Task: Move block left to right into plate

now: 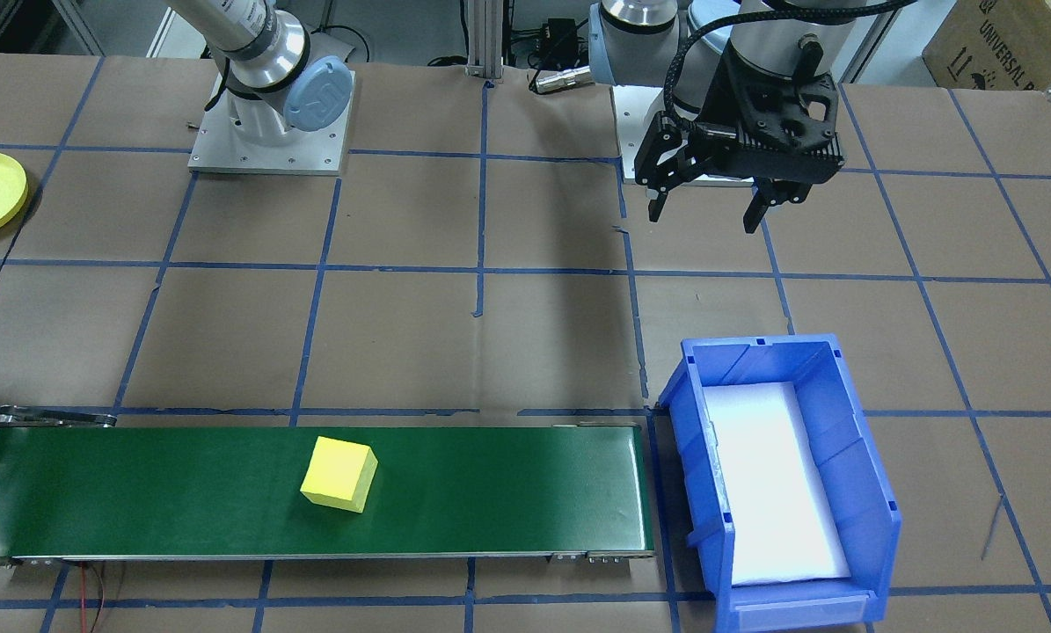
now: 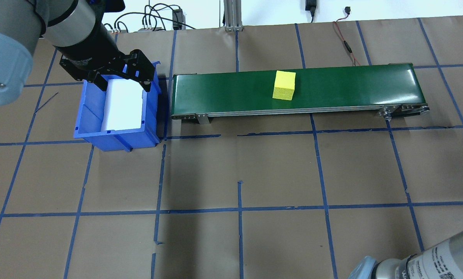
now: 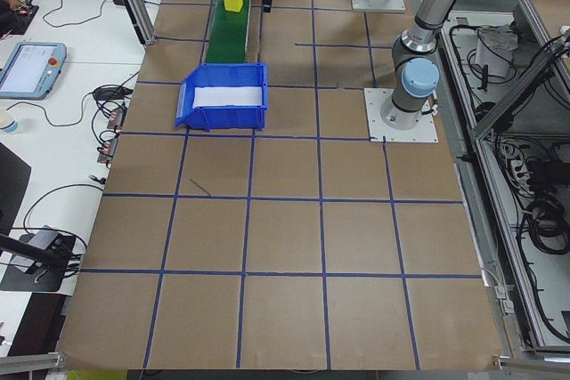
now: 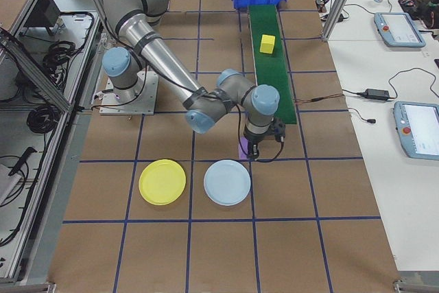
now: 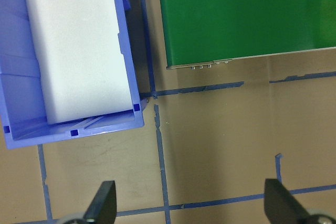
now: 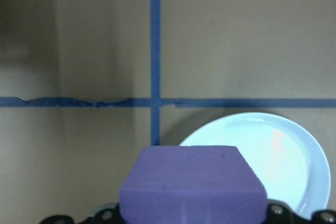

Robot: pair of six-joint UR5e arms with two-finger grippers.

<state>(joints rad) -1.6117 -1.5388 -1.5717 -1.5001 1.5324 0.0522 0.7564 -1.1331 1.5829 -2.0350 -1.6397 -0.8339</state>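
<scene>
- The right gripper [image 4: 258, 147] is clamped on a purple block [image 6: 191, 186], low over the brown table [image 2: 277, 170], at the edge of a pale blue plate [image 6: 270, 150].
- The yellow plate [image 4: 162, 182] lies just beside the pale blue one, apart from the gripper.
- The left gripper [image 1: 711, 211] hangs empty, its fingers [image 5: 102, 203] spread wide, above the table near the blue bin [image 2: 115, 112].
- A yellow block [image 2: 284, 85] sits on the green conveyor belt [image 2: 231, 91].
</scene>
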